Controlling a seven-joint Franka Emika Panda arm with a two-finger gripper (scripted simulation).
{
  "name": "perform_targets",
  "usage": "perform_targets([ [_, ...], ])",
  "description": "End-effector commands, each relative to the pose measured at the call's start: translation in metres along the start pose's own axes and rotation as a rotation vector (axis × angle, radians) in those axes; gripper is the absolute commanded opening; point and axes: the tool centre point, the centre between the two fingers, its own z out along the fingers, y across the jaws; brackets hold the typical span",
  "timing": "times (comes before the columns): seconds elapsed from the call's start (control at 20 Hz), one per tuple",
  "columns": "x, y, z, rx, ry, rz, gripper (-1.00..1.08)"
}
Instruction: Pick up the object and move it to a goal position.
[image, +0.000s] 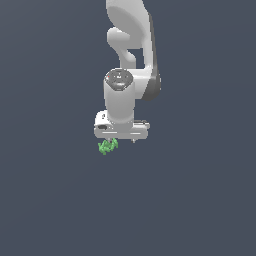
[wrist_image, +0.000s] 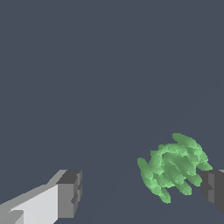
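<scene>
In the exterior view, the white arm's wrist housing (image: 120, 97) appeared to sit nearest the camera, filling the middle of the frame, with the hand (image: 121, 140) hanging beneath it. The green object (image: 107, 146) showed at about seven o'clock from the hand, just under its edge on the exterior view's left, a jagged little lump against the plain dark surface. Whether it rested on that surface or was already raised could not be told here.

In the wrist view, the two fingertips came first, one grey pad (wrist_image: 70, 194) on a white finger and the other (wrist_image: 214, 189) at the frame's edge. They stood well apart, so the hand was released and grasped nothing. The object lay between them but far off centre, touching or almost touching the second pad, with a wide gap to the first.

By my judgement the task was at an early stage: the approach looked made, while closing, lifting and carrying to the goal remained. No goal marker was visible.
</scene>
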Motion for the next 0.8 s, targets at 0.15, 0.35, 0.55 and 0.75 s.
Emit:
perform_targets([
  [0.15, 0.002, 0.001, -0.005, 0.003, 0.007, 0.007, 1.00],
  [0.35, 0.009, 0.004, -0.022, 0.017, 0.033, 0.028, 1.00],
  [0.55, 0.011, 0.005, -0.029, 0.021, 0.043, 0.031, 1.00],
  [0.75, 0.010, 0.006, -0.026, 0.020, 0.040, 0.040, 1.00],
])
